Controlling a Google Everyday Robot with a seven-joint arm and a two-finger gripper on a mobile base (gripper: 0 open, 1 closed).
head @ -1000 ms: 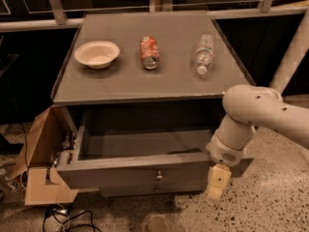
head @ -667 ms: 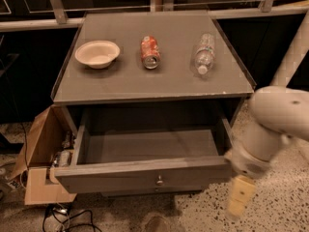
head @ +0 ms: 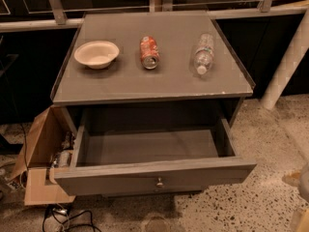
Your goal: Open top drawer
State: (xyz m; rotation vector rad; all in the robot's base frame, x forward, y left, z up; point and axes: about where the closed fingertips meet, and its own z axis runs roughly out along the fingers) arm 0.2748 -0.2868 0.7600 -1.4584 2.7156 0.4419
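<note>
Top drawer stands pulled well out beneath the tabletop, knob at front centre. The task is judged essentially done. Gripper sits at the lower right edge, well apart from the drawer, mostly out of view — spread wide open. Advice: keep clear of the front — no nudging it back.

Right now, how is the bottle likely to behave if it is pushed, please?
The bottle lies on its side, so it would probably roll sideways. It looks like clear plastic, so it is likely light and squashy. The gripper sits at the lower right edge, far from it.
</note>
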